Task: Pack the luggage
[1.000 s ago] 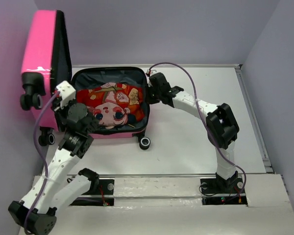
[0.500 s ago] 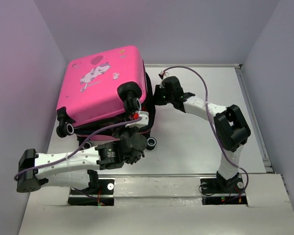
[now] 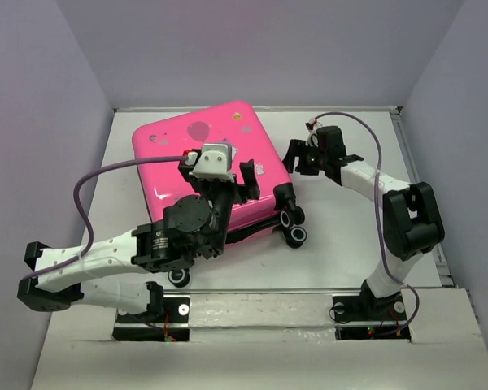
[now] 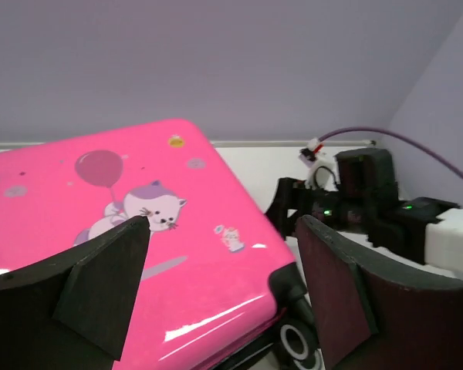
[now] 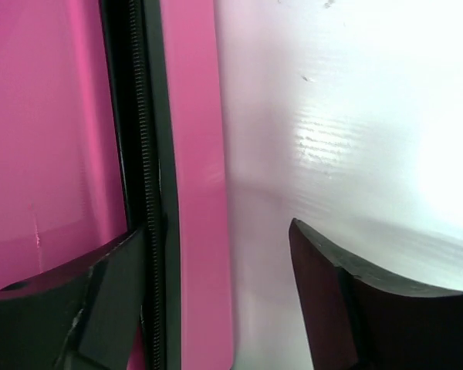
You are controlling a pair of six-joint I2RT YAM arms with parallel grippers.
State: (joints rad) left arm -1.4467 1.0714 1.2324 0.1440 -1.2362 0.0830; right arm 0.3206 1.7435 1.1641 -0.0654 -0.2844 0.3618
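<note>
**Luggage Shut, Both Grippers Let Go**

1 second before, the luggage (image 3: 203, 154) lay open with its lid standing up at the left and a red cloth showing inside. Half a second before, the lid was part way down. At this moment the lid was flat on top and the luggage was shut. The cloth could not be seen any more. The luggage had also turned a bit, so its wheels (image 3: 294, 227) pointed to the near right.

The left arm had swung from the left side to over the lid. The left gripper (image 3: 242, 183) hung above the lid's right part, near the cat (image 4: 143, 212) and the balloon (image 4: 100, 166). Its jaws were wide open and held nothing.

The right gripper (image 3: 297, 158) had been at the luggage's right rim. Now it sat just beside the right edge, a little apart from it. Its jaws were wide open too, with nothing in them. The right wrist view showed the zipper (image 5: 143, 154) and the pink edge under its fingers.

The luggage lay on the left half of the table (image 3: 342, 236). Its back corner was near the table's back edge. 1 wheel sat near the front edge. The left wall (image 3: 41, 122) was close to the left arm. A wide strip of white table showed between the luggage and the right wall (image 3: 472, 122).
</note>
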